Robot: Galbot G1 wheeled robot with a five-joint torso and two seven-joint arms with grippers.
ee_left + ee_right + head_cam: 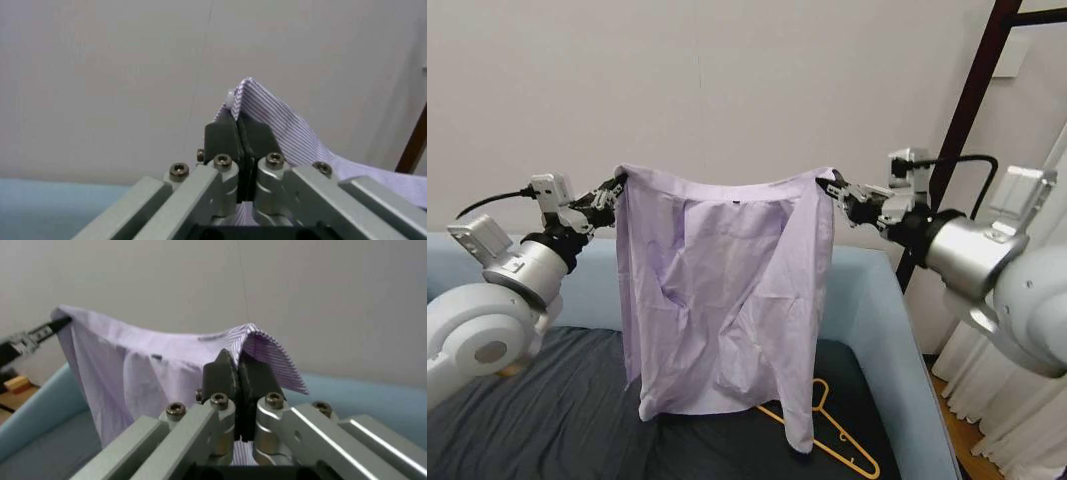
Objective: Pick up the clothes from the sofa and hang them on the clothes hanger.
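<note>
A lilac striped shirt hangs spread out in the air above the sofa, held by its two upper corners. My left gripper is shut on the shirt's left shoulder corner, and my right gripper is shut on the right one. The left wrist view shows the shut left gripper pinching striped cloth. In the right wrist view the right gripper clamps a fold of the shirt, with the other gripper far off at the opposite corner. A yellow hanger lies on the dark seat under the shirt's hem.
The sofa has light blue arms and back and a dark seat. A dark wooden post leans up at the right by the white wall. Pale curtains hang at the far right.
</note>
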